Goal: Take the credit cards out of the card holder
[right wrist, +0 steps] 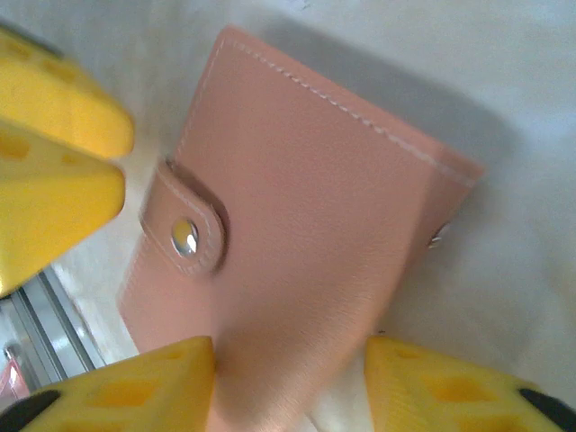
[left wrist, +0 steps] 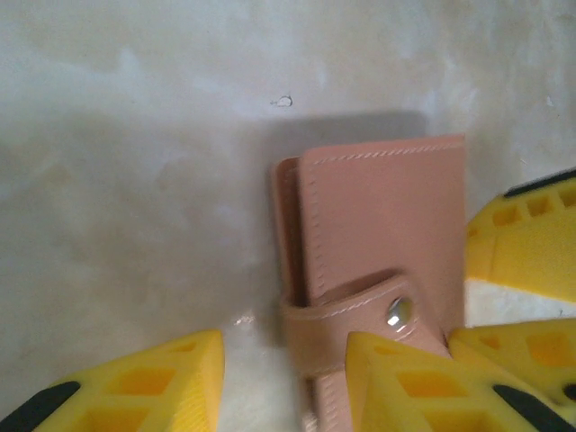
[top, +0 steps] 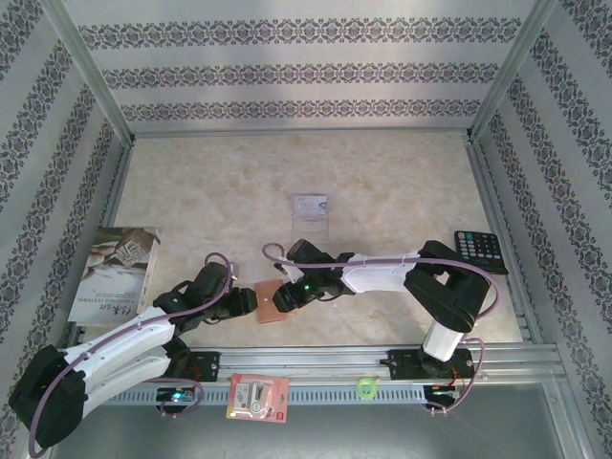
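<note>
Card holder (top: 272, 302) is seen closed on the table (top: 382, 191), near its front edge, between both arms. It is not clasped by the right gripper (right wrist: 288, 360). The left gripper (left wrist: 286, 360) is not clenched on it.

Lit brightly and evenly from overhead. Threw a soft grey shadow beyond the flat pinkish-brown leather card holder (left wrist: 382, 225) onto the pale marbled tabletop (left wrist: 135, 180). Blurred the yellow plastic end effector fingers (right wrist: 63, 135) near both wrist lenses.
</note>
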